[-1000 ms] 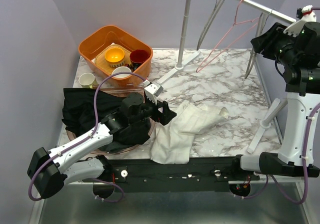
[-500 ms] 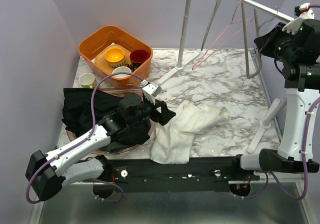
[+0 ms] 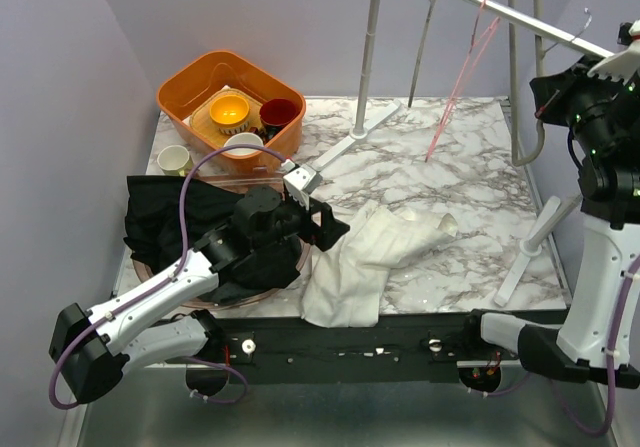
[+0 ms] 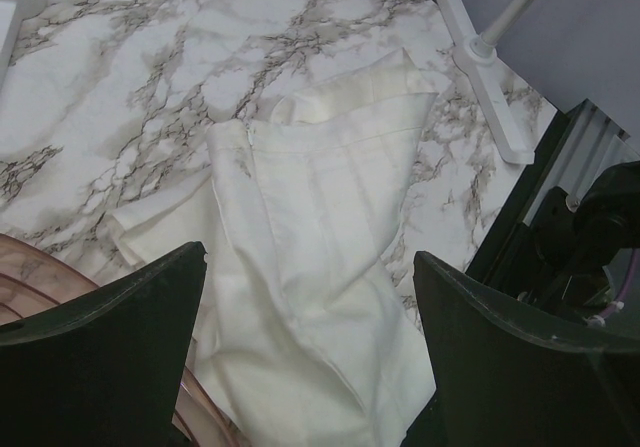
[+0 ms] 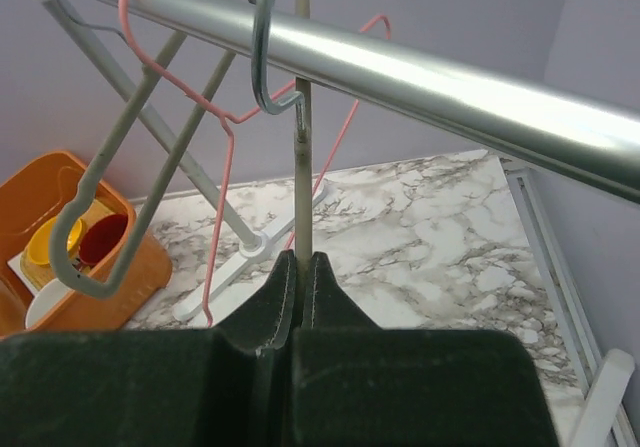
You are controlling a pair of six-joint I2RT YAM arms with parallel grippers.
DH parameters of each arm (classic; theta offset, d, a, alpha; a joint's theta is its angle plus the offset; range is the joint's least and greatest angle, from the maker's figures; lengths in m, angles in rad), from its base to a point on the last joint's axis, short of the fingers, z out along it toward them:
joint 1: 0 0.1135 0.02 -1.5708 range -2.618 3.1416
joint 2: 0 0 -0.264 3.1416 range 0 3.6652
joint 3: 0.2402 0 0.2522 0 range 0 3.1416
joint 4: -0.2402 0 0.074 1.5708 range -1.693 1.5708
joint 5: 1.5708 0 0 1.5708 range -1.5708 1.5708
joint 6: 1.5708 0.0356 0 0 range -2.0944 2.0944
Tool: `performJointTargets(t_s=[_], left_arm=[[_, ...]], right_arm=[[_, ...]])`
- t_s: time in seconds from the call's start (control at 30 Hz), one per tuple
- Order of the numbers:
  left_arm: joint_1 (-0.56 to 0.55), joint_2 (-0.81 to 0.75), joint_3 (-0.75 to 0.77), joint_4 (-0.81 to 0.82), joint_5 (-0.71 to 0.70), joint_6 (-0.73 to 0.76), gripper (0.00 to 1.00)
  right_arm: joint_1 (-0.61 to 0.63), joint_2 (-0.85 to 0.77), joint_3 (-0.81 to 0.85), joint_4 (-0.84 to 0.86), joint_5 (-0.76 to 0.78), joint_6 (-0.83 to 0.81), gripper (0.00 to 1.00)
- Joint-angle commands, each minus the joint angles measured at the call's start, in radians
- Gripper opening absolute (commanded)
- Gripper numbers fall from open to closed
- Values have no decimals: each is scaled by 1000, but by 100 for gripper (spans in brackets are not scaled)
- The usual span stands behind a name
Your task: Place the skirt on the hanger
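The white skirt (image 3: pixel 365 257) lies crumpled on the marble table near the front edge; it also fills the left wrist view (image 4: pixel 330 177). My left gripper (image 3: pixel 332 227) hovers well above its left part, open and empty (image 4: pixel 310 262). My right gripper (image 3: pixel 550 82) is high at the right, shut on the stem of a grey hanger (image 3: pixel 520 67). In the right wrist view the jaws (image 5: pixel 300 272) pinch the hanger's bar (image 5: pixel 302 177), and its metal hook (image 5: pixel 262 52) is lifted off the rail (image 5: pixel 430 72).
A pink wire hanger (image 3: pixel 460 77) and a thin grey hanger (image 3: pixel 425 37) hang on the rail (image 3: pixel 470 2). An orange tub (image 3: pixel 185 82) of bowls and a white cup (image 3: pixel 173 157) stand back left. Black cloth (image 3: pixel 165 217) lies left. Rack feet (image 3: pixel 350 137) (image 3: pixel 525 252) stand on the table.
My right gripper has moved right and up with the grey hanger, which now hangs more upright. The other hangers have swung towards vertical. My left arm has barely moved.
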Motion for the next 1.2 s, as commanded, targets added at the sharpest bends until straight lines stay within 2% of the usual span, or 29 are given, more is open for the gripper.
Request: performJointTargets(t_s=[0.0,0.13,0.47,0.73,0.97,1.17], left_arm=[[7,-21,39,-25,3,29,95],[10,-24,42,-28,8,31,99],[33,25,79,-40,41,15,99],[47,152,157,-46,113,-54,99],[32,368,377,-204,104,-115,93],[15,657,646,-386,-28,-150,91]], right_arm=[[-3,-79,-65,68,11,-44,1],[-5,-145,-152,76,-16,-61,1],[-3,-281,-323,59,-45,-155,1],[-3,-456,-502,-59,-82,-293,1],[-2,-610,-708,-168,-137,-451,1],[0,-695,-859,-192,-156,-550,1]])
